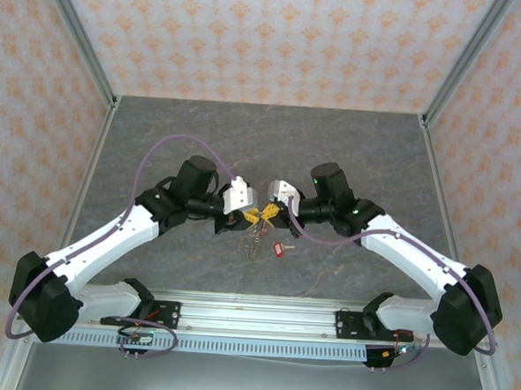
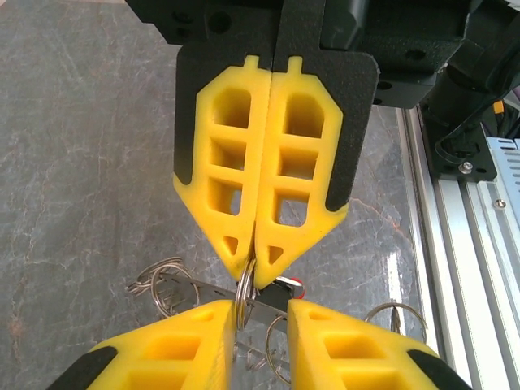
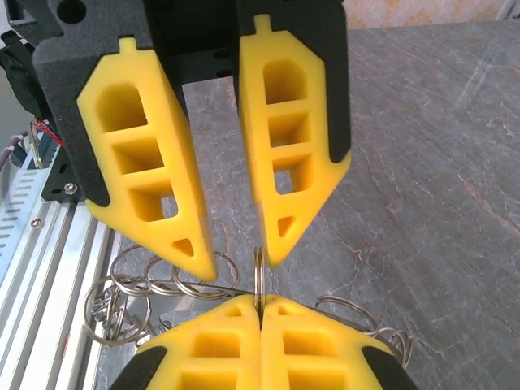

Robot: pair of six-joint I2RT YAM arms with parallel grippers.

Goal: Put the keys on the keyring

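The keyring [image 3: 258, 272], a thin grey metal hoop, stands edge-on above the middle of the grey marbled tabletop [image 1: 158, 136]. The right arm's fingers [image 3: 215, 345] are closed on its lower arc, pads pressed flat together. The left arm's fingers [image 3: 103, 175] face them with a clear gap, one tip on either side of the hoop and neither visibly touching it. By its look the hoop is light, stiff and slick. A pinch on bare wire could let it swivel or slide, so the best hold is probably square across the wire, close to wherever the hoop opens, leaving the rest free for threading. The keys [image 1: 256, 239], small metal blades with plastic tags, are likewise light and rigid and likely to swing. The plastic tag or the key's head should give the pads more purchase than the thin blade. The top view shows what the wrist views cannot: both arms meeting nose to nose at mid-tabletop, with the keys bunched just below the fingertips and a red tag [image 1: 281, 248] a little to one side. The hoop is too fine to make out there. The right wrist view shows the clamped wire plainly, plus a tangle of loose wire loops [image 3: 122, 288] lying beside it. The left wrist view adds a flat key blade [image 2: 195, 286] just behind the held hoop.
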